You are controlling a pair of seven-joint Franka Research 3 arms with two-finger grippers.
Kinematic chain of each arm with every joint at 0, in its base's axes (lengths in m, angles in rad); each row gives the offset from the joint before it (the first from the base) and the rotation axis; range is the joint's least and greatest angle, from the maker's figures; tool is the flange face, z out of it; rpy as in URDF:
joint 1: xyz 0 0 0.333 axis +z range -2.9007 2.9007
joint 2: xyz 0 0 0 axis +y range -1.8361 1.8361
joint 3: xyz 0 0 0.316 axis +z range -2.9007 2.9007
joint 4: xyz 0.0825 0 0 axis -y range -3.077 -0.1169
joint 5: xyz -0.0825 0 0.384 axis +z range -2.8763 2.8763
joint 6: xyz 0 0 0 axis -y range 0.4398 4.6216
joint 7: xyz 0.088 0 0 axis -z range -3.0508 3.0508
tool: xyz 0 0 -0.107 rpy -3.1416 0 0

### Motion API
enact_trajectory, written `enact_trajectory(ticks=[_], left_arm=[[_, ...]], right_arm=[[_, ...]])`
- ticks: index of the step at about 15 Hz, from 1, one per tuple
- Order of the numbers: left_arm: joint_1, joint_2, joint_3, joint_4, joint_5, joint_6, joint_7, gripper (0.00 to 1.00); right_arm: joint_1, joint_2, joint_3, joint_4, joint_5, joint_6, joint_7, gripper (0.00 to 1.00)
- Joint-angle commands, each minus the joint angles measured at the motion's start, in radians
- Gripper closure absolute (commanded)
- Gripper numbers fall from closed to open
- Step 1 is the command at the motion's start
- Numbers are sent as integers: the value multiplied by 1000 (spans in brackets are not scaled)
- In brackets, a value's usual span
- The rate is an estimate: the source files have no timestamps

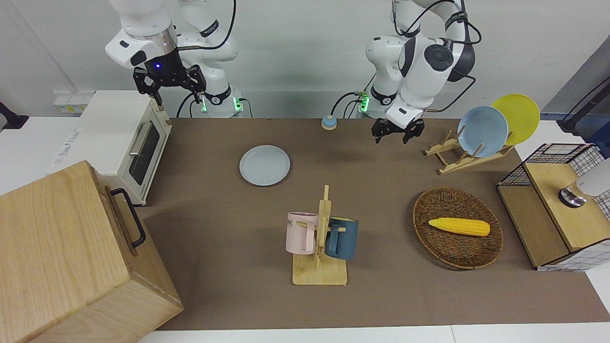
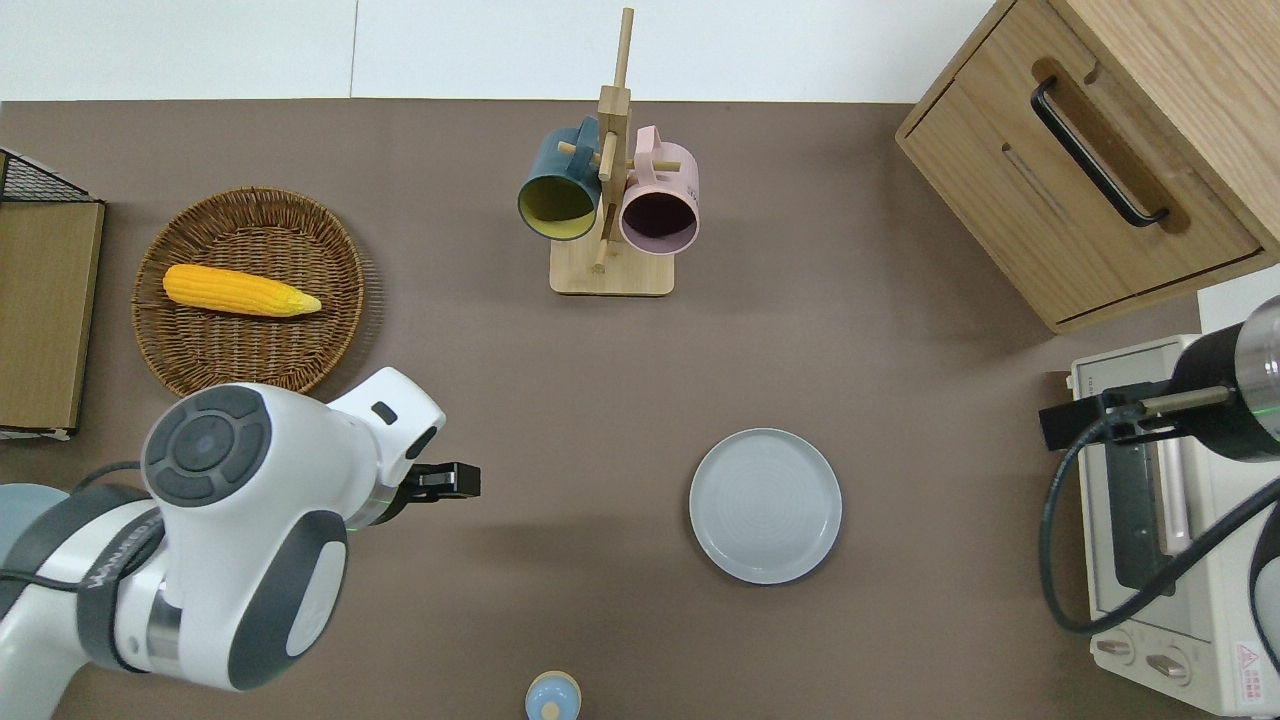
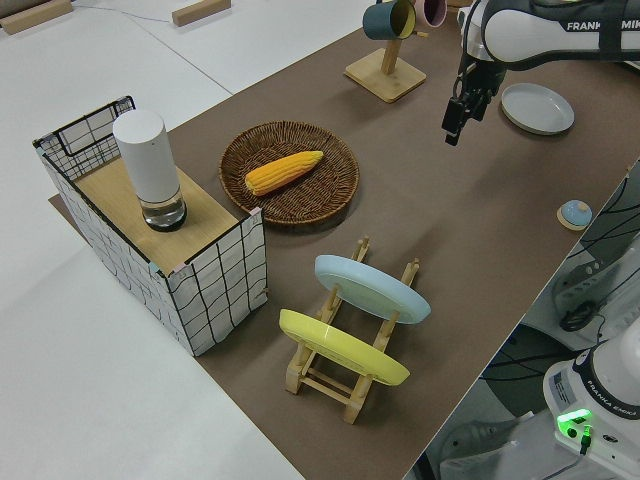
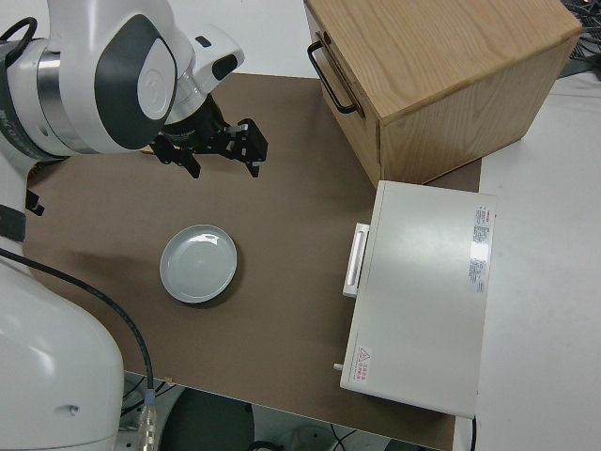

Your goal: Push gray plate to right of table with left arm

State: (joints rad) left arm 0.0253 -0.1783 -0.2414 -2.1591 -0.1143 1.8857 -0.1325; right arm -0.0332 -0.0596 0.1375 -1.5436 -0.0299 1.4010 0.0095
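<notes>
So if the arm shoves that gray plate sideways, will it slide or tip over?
Probably slide: the gray plate lies flat on the matte table. Its low rim gives little to catch, so tipping seems unlikely. It looks rigid.

Gray plate point(image 2: 765, 505) flat on table point(image 2: 900, 400)

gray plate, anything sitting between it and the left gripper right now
Nothing visible. The left gripper hangs over bare table, toward the left arm's end from the gray plate, and only brown surface lies between them. The mug stand sits farther from the robots than that line, and the small blue knob nearer. The right arm is parked.
</notes>
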Motion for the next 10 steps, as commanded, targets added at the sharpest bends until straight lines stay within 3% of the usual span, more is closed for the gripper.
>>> enact_trajectory(ticks=[1,5,7,10], left_arm=[[97,-7,-10,120,22,-141,106,9],[130,-7,19,254,85,-296,171,9],[127,-12,65,263,85,-333,215,9],[127,-52,74,266,85,-365,225,9]], right_arm=[[-24,-9,19,0,-8,-14,-8,5],[-24,-9,19,0,-8,-14,-8,5],[-24,-9,19,0,-8,-14,-8,5],[-24,-9,19,0,-10,-14,-8,5]])
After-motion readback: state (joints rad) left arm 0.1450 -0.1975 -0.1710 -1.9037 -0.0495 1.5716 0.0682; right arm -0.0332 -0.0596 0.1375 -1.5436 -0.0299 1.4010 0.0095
